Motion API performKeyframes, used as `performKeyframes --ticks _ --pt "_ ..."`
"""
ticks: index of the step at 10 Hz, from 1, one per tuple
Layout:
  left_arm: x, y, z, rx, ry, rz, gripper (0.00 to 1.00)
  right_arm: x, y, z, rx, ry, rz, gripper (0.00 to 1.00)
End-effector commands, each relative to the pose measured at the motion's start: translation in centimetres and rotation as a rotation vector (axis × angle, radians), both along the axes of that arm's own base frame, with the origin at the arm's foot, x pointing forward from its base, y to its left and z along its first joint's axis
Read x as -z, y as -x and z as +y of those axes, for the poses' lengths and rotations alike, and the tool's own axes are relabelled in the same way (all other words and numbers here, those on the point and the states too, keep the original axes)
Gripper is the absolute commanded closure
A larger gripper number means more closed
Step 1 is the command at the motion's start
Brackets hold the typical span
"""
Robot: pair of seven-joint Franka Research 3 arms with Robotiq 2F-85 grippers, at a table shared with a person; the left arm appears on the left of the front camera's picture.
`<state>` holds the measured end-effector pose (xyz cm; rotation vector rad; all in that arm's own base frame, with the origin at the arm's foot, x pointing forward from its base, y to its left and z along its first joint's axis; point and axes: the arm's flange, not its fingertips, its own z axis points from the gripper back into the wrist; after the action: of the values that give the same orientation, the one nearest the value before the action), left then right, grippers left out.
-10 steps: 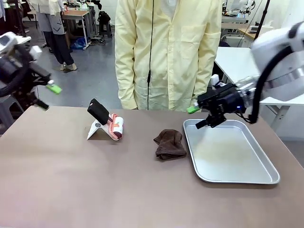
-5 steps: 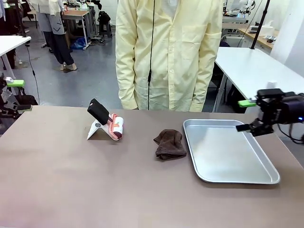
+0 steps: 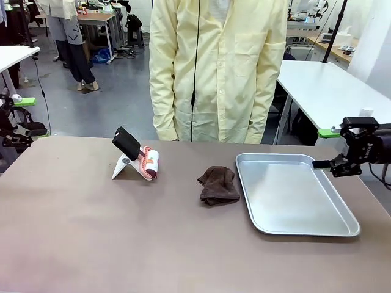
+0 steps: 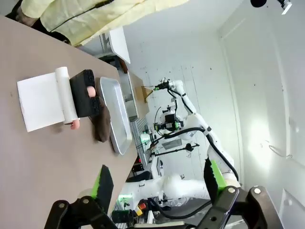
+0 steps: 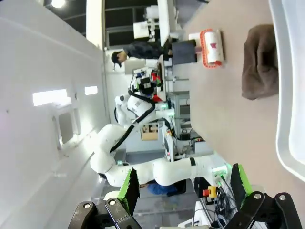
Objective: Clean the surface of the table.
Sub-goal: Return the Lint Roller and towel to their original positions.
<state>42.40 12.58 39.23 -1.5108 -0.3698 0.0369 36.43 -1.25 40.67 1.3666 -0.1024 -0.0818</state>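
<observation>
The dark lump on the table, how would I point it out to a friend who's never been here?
Start at the greyish-brown table and find the silver tray on its right half. Just left of the tray lies a crumpled dark brown cloth, the only soft, shapeless thing there.

The table (image 3: 91,238) bears a silver tray (image 3: 296,198) at the right, a brown cloth (image 3: 219,185) just beside it, and a lint roller on a white stand (image 3: 137,160) farther left.
</observation>
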Motion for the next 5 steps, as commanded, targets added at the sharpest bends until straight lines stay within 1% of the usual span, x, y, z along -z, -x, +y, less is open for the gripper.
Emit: performKeyframes --ticks 1,5 --pt "-0.09 0.96 0.52 -0.055 0.037 -0.025 0.00 -0.30 0.29 0.38 -0.034 0.002 -0.005 0.00" --pt "-0.09 0.96 0.52 -0.055 0.037 -0.025 0.00 -0.30 0.29 0.38 -0.034 0.002 -0.005 0.00"
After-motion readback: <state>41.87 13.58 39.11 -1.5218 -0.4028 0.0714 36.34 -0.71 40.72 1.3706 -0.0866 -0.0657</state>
